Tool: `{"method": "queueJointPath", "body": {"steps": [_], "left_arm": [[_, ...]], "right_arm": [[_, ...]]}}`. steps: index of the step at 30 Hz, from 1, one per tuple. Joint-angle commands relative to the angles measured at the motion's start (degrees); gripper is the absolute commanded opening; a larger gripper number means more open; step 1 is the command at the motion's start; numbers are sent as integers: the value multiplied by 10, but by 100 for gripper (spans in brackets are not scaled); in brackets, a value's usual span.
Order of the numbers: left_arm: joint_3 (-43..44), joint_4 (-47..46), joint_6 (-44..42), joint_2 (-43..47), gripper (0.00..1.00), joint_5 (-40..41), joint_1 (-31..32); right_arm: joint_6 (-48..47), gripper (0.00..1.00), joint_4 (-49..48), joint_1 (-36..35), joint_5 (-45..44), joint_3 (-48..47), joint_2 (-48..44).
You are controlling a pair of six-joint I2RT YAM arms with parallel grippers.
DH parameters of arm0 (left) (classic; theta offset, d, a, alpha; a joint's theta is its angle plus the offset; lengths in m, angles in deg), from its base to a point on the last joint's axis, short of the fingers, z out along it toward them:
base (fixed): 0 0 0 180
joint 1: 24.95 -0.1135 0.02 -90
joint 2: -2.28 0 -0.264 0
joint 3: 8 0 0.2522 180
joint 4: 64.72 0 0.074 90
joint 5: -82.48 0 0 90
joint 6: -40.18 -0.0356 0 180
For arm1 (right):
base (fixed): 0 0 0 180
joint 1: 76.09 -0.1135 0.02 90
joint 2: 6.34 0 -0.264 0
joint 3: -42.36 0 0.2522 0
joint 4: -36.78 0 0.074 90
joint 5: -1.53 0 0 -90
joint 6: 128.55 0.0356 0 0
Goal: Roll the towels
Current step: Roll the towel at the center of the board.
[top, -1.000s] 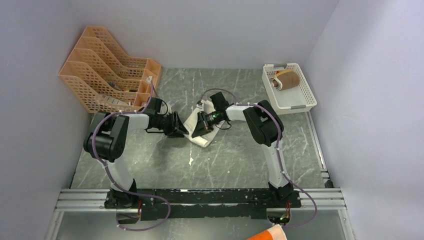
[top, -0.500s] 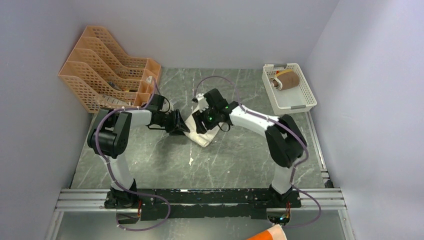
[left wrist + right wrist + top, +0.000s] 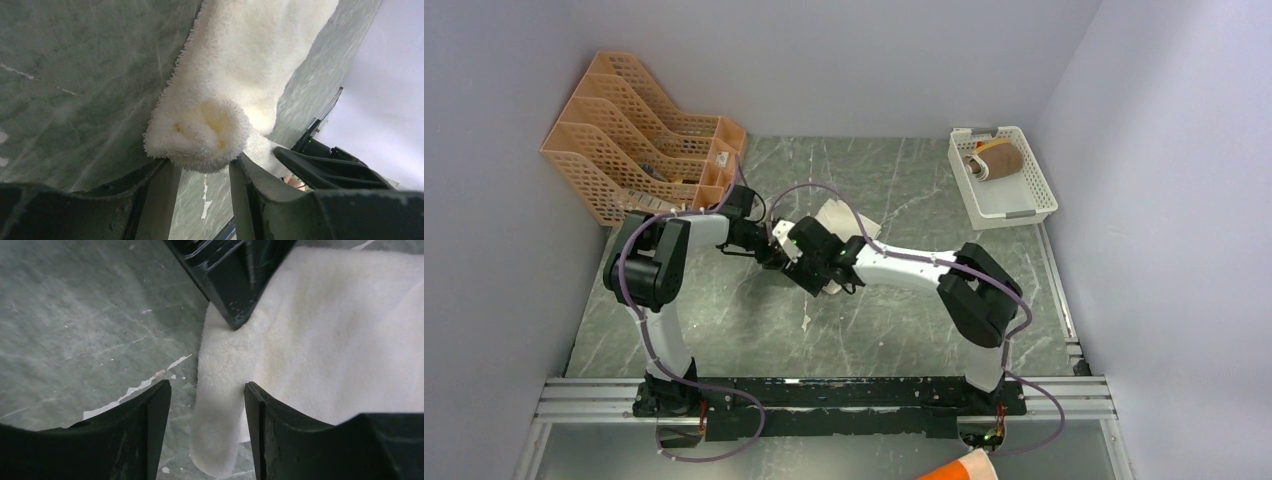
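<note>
Up close, the left pincer (image 3: 200, 172) stood partly open with the rolled end of the white towel (image 3: 250, 65) right at its fingertips; whether they pinched it could not be told. The right pincer (image 3: 207, 390) was about half open over the towel's near edge and held nothing, with one black finger of the left pincer touching that edge just ahead. The rest of the towel lay flat on the grey marbled surface (image 3: 75, 75), near the middle. Farther out, an orange file rack (image 3: 639, 140) stood at the back left and a white basket (image 3: 1002, 172) at the back right.
</note>
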Motion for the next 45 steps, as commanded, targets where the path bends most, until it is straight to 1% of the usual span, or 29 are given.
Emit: {"method": "queueJointPath", "body": {"steps": [1,8,14,16,20,22,24,31,35,37,42,45], "left_arm": [[-5,26,-38,-38,53,67,3],[1,32,-42,-53,53,59,2],[10,45,-49,-52,54,46,-2],[5,36,-42,-47,54,28,-14],[5,42,-48,-38,54,18,-32],[6,47,-51,-29,54,19,-40],[4,45,-48,-13,54,15,-51],[-2,20,-30,83,58,12,-100],[-6,13,-23,113,59,10,-105],[-12,4,-19,116,59,1,-105],[-30,-35,-4,102,58,-31,-98],[-25,-46,2,87,58,-27,-75]], "right_arm": [[-29,56,0,-19,-51,-19,24],[-44,54,-3,-37,-104,-24,53],[-45,48,-12,-42,-177,-19,80],[-51,45,-16,-40,-191,-15,87],[-47,28,-30,-25,-169,-11,81],[-43,22,-35,-13,-132,-11,73],[-33,19,-37,10,-52,-12,61],[27,17,-18,111,261,-38,58],[96,18,-54,169,407,-33,64],[133,18,-67,196,465,-35,80],[195,19,-71,242,569,-54,147],[230,20,-93,256,600,-52,173]]}}
